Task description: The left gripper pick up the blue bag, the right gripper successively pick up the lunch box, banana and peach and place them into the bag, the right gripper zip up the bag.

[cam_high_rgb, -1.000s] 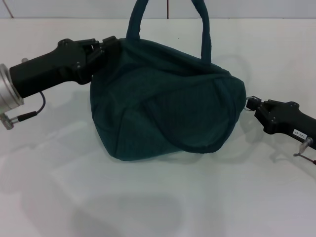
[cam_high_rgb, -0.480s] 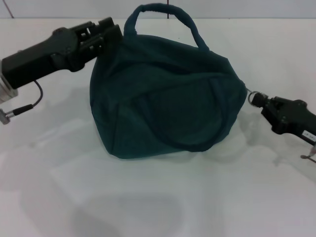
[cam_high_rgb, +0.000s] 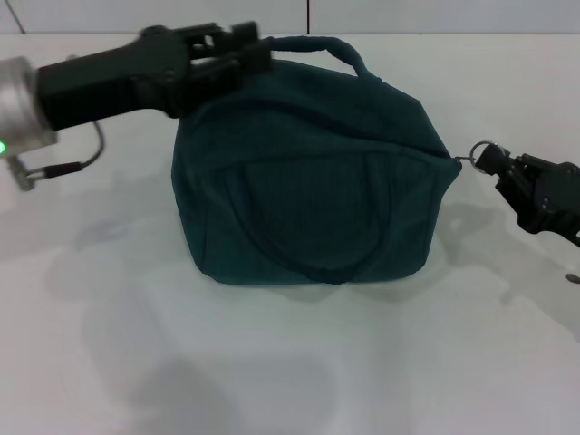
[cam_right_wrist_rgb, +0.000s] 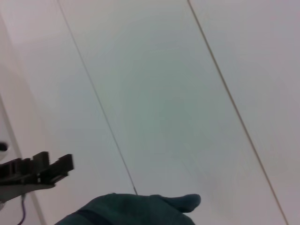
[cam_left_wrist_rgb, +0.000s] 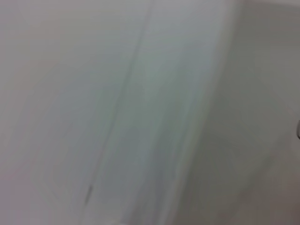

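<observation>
The blue bag (cam_high_rgb: 317, 190) stands upright in the middle of the white table, one handle lying flat on its front face and the other handle (cam_high_rgb: 340, 50) low along its top. My left gripper (cam_high_rgb: 243, 53) is at the bag's top left edge, part open. At the bag's right corner, my right gripper (cam_high_rgb: 497, 165) is shut on the metal ring of the zipper pull (cam_high_rgb: 478, 152). The right wrist view shows the bag's top (cam_right_wrist_rgb: 136, 208) and, farther off, the left gripper (cam_right_wrist_rgb: 40, 169). The lunch box, banana and peach are out of view.
The white table (cam_high_rgb: 290, 362) stretches in front of the bag. The left wrist view holds only a pale surface (cam_left_wrist_rgb: 150, 112). A cable (cam_high_rgb: 63, 168) loops under the left arm's wrist.
My left gripper has moved right along the bag's top. The bag has gone from slumped to upright and its raised handle has dropped. My right gripper has risen with the zipper pull.
</observation>
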